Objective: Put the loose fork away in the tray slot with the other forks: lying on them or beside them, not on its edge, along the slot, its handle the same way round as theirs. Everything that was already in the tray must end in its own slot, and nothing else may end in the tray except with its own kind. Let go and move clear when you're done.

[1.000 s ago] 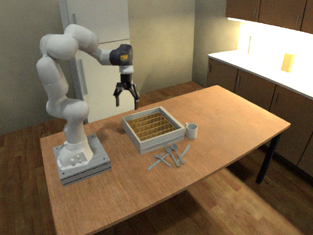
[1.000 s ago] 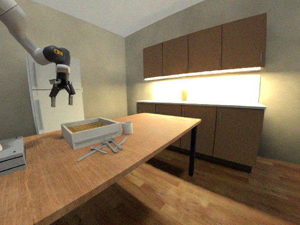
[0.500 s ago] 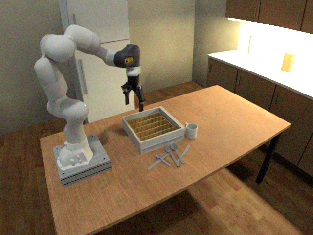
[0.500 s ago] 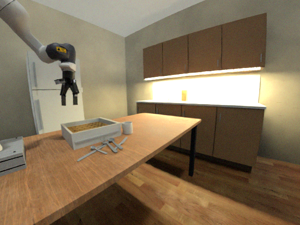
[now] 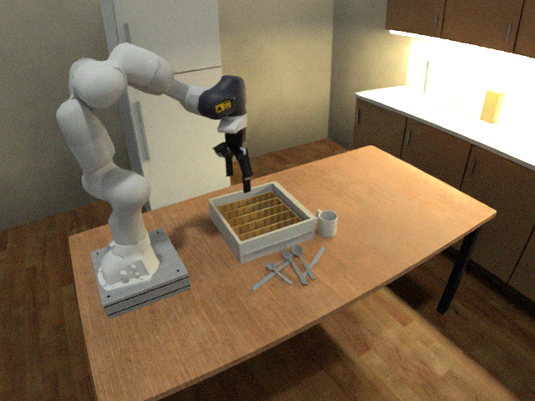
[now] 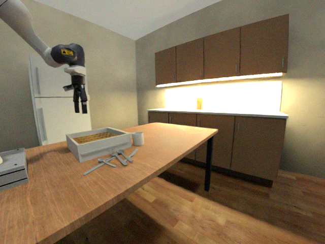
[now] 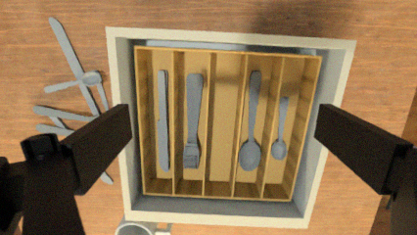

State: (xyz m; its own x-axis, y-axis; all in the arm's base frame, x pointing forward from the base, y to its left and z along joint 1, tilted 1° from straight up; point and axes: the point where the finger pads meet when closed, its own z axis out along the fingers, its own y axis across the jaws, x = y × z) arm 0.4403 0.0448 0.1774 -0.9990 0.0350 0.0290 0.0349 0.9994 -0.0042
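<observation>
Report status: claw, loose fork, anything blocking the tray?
Claw open, empty, above tray. Loose fork somewhere in cutlery pile beside tray; cannot single it out. Fork slot unobstructed; mug close by tray.
</observation>
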